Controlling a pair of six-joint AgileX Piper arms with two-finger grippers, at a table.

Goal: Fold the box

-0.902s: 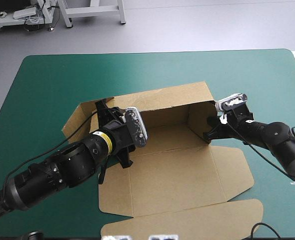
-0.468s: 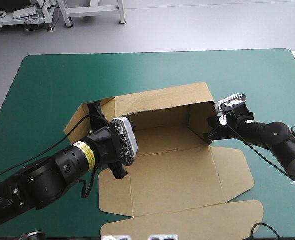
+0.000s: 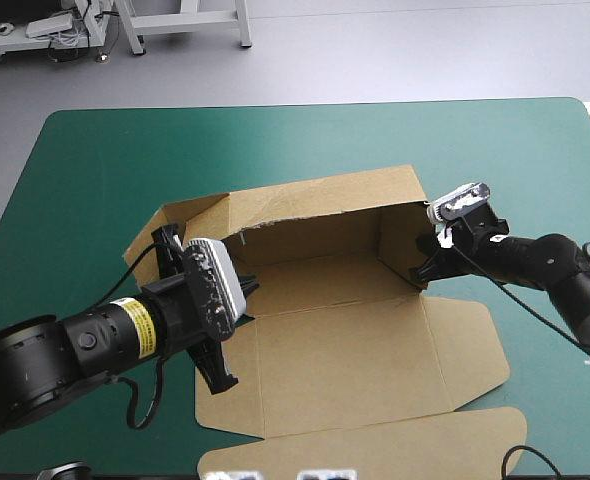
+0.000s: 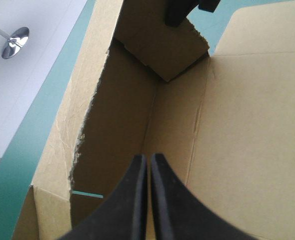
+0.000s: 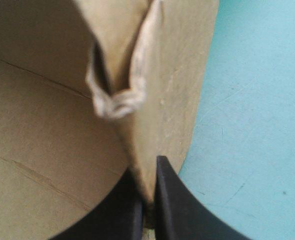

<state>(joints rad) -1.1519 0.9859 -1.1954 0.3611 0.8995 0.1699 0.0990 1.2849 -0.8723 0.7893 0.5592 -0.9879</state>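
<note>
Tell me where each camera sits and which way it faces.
High view: above and behind the robot, looking down on the table and the box; both arms show.
Left wrist view: over the left gripper, looking along the box's back wall; its shut fingers show.
Right wrist view: over the right gripper, facing the side wall it pinches.
Shared: both wrist views show that wall.

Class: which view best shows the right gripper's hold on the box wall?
The right wrist view: close up, the right gripper pinches a wall edge of the box. The high view shows the gripper small, at that wall; the left wrist view catches only black tips beyond it.
</note>
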